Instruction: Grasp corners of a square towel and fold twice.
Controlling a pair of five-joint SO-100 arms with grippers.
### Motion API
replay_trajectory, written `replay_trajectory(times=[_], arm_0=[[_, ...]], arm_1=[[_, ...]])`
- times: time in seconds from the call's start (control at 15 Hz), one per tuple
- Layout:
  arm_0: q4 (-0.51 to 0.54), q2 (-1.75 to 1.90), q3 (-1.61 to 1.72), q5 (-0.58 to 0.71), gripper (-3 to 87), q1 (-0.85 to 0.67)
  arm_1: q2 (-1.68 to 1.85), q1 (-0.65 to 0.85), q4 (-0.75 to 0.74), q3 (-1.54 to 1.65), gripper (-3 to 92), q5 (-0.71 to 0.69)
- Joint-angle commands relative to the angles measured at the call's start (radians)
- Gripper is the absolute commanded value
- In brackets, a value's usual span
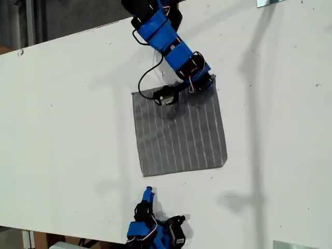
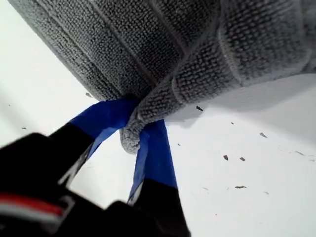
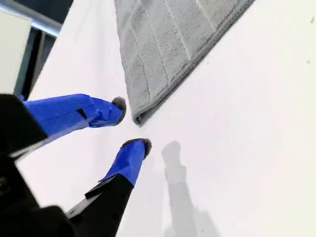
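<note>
my first tool point(image 2: 136, 136) pinches a towel point(image 1: 179, 132) corner point(image 2: 129, 140); no containers.

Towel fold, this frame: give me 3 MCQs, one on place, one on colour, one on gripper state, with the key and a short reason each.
1. In the exterior view, where is my second gripper relative to the towel?
A. Just off the towel's lower-left corner
B. On the towel's middle
C. Beyond its right edge

2. What colour is the towel?
A. Red with dots
B. Grey with thin pale stripes
C. Plain white

3. What is my first gripper doing?
A. Open above bare table
B. Shut on a fold of towel
C. Holding a cup

Key: 1 A, the fingers hover beside that corner above the white table without touching it. 2 B, stripes show in all views. 3 B, the first wrist view shows cloth bunched between the blue fingers.
</note>
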Motion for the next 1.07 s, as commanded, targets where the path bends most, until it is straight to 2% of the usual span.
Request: replay_trajectory(times=[0.0, 0.07, 0.13, 0.27, 0.33, 0.47, 0.6, 0.73, 0.87, 1.0], arm_0=[[-0.02, -0.272, -0.232, -0.158, 10.9, 0.19], [-0.081, -0.58, -0.385, -0.189, 11.1, 0.253], [-0.087, -0.988, -0.626, -0.209, 11.7, 0.318], [0.067, -1.71, -1.221, -0.201, 15.4, 0.44], [0.11, -1.916, -1.413, -0.212, 17.1, 0.5], [0.081, -2.075, -1.546, -0.282, 19.1, 0.615], [0.015, -2.109, -1.536, -0.383, 22.3, 0.707], [0.008, -2.121, -1.517, -0.477, 23.1, 0.767], [-0.051, -2.146, -1.536, -0.471, 22.6, 0.808], [-0.054, -2.235, -1.643, -0.44, 22.4, 0.828]], arm_1=[[0.005, 0.012, 0.017, -0.005, -0.1, -0.011], [0.005, 0.017, 0.018, -0.005, -0.1, -0.015], [0.005, 0.018, 0.02, -0.005, -0.1, -0.017], [0.003, 0.012, 0.023, -0.005, -0.1, -0.014], [0.002, 0.008, 0.025, -0.005, -0.1, -0.009], [-0.008, 0.0, 0.021, -0.005, -0.1, -0.006], [-0.011, -0.009, 0.021, -0.005, -0.1, -0.006], [-0.014, -0.011, 0.023, -0.005, -0.1, -0.006], [-0.023, -0.011, 0.023, -0.005, -0.1, -0.006], [-0.026, -0.011, 0.023, -0.005, -0.1, -0.006]])
